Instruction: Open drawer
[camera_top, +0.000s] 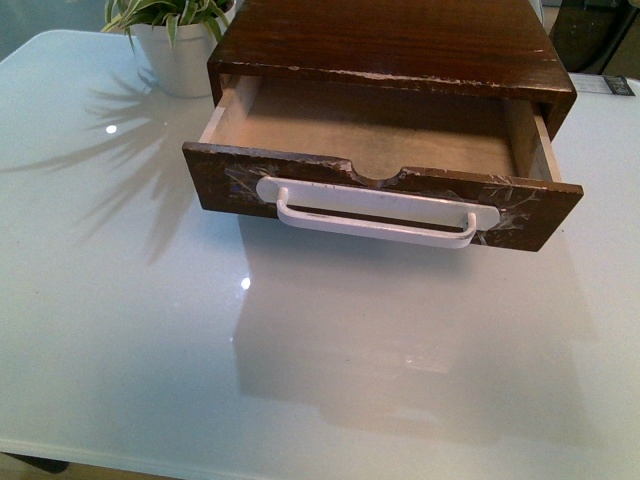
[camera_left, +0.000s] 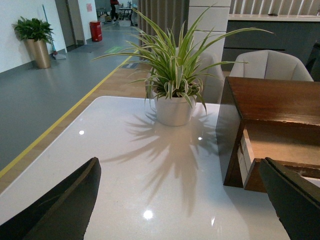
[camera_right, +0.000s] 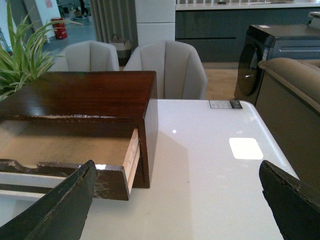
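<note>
The drawer (camera_top: 520, 215) is dark-brown wood with whitish scuffs and a half-round notch in its top edge. It stands pulled well out of its dark wooden case (camera_top: 390, 45), and its tan inside (camera_top: 370, 125) is empty. A long white bar handle (camera_top: 375, 215) runs across its front. Neither gripper shows in the front view. My left gripper (camera_left: 182, 200) is open over bare table to the left of the case (camera_left: 270, 97). My right gripper (camera_right: 180, 202) is open over bare table to the right of the drawer's corner (camera_right: 112, 180).
A white pot with a striped green plant (camera_top: 180, 45) stands at the back left of the white glossy table (camera_top: 300, 380), close to the case; it also shows in the left wrist view (camera_left: 175, 107). Grey chairs (camera_right: 167, 67) stand beyond the table's far edge.
</note>
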